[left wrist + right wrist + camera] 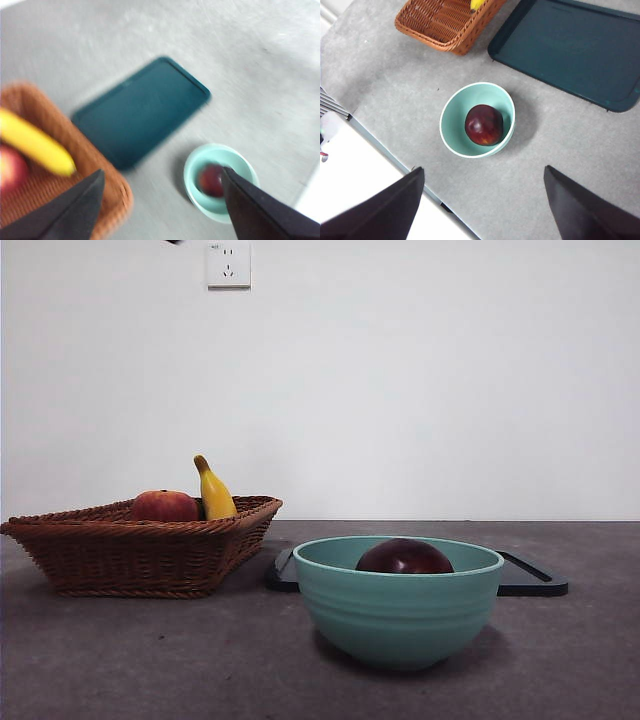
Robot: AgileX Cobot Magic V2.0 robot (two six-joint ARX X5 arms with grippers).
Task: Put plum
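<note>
We find the plum resting inside the teal bowl near the table's front edge, both grippers raised clear with jaws wide and empty, placement apparently complete.

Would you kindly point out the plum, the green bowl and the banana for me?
plum [484,124]: right wrist view, middle of its glossy dark skin.
green bowl [398,618]: front view, ribbed outer wall.
banana [216,496]: front view, middle of its yellow body, above the basket rim.
</note>
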